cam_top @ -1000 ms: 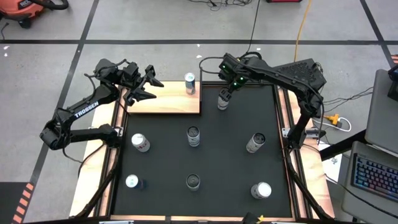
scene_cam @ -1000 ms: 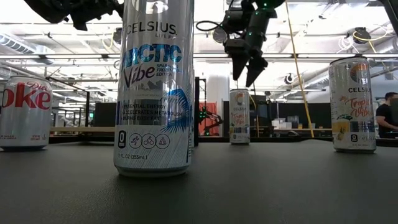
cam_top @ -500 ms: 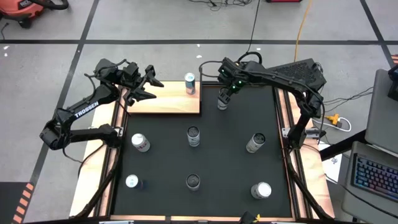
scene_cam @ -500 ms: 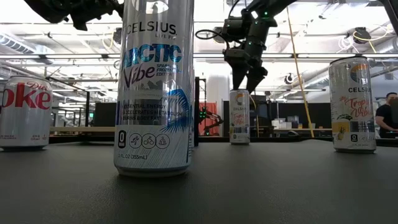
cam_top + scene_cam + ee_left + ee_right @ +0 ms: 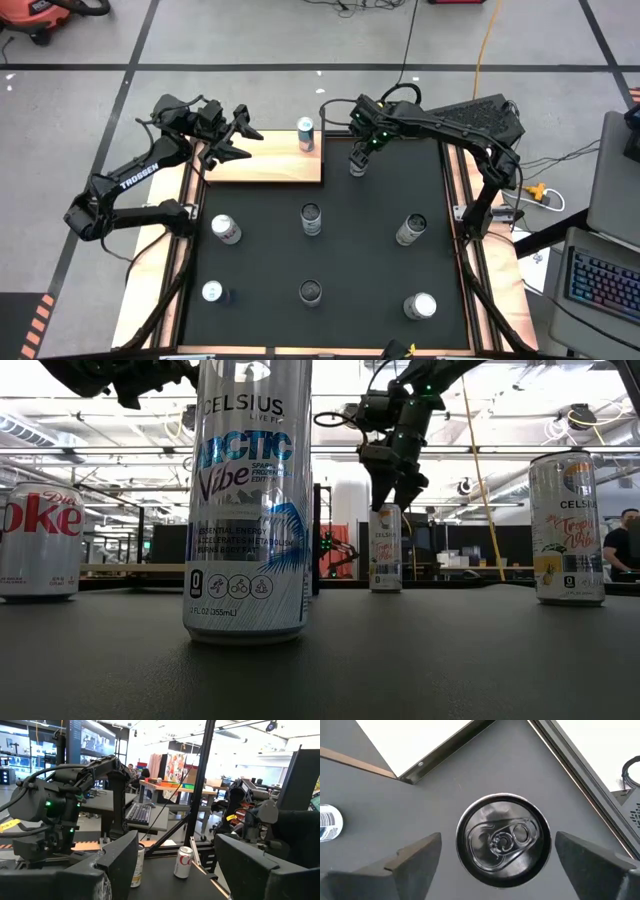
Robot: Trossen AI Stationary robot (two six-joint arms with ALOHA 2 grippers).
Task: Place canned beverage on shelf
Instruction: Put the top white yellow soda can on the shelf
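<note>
A silver can with a black top stands upright on the black mat near its far edge, also seen in the high view and the low view. My right gripper hangs open right over this can, pointing steeply down. One fingertip is on each side of the rim, clear of it. The shelf lies at the mat's far left, and a teal-and-white can stands on its far right corner. My left gripper waits open above the shelf's left end, holding nothing.
Several more cans stand on the mat: a Diet Coke, one at the centre, one to its right, and three along the near side. The mat's wooden edge strips run beside both arms' bases.
My right gripper has come down toward the can at the mat's far edge. Its fingertips have sunk from well above the can to about the level of its top. It has stayed open. The can has not moved.
</note>
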